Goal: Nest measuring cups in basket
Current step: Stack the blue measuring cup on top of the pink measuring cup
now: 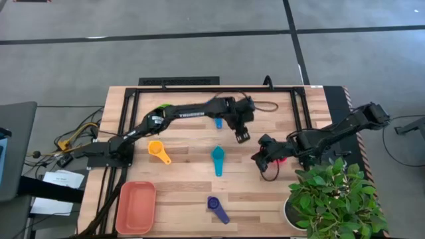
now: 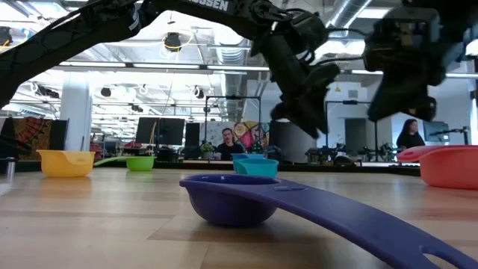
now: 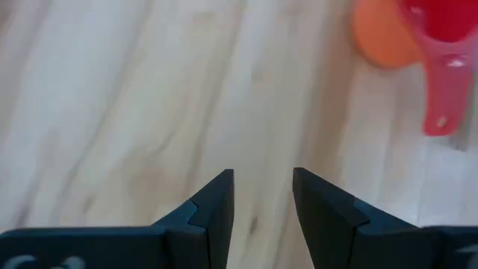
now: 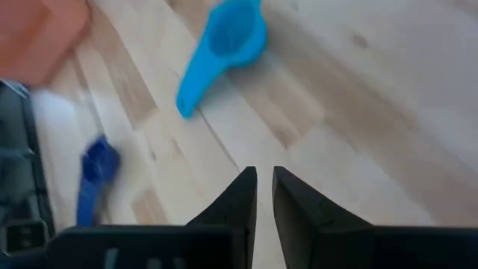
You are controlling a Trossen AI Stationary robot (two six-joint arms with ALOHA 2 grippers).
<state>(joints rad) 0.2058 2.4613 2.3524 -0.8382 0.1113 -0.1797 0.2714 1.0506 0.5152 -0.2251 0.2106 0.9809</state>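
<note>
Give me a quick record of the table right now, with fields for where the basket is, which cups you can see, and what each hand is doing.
basket: orange tray, near left corner, nothing in it
cups on table: yellow cup, teal cup, purple cup, blue cup, green cup, pink cup
left hand: over table middle, fingers apart, holding nothing
right hand: right of teal cup, narrow gap, holding nothing
nesting: not started

We see the empty salmon basket (image 1: 135,207) flat at the tabletop's corner. The yellow cup (image 1: 157,150) lies just beyond it, the teal cup (image 1: 218,158) farther off, and the purple cup (image 1: 216,207) beside it along the edge.
</note>
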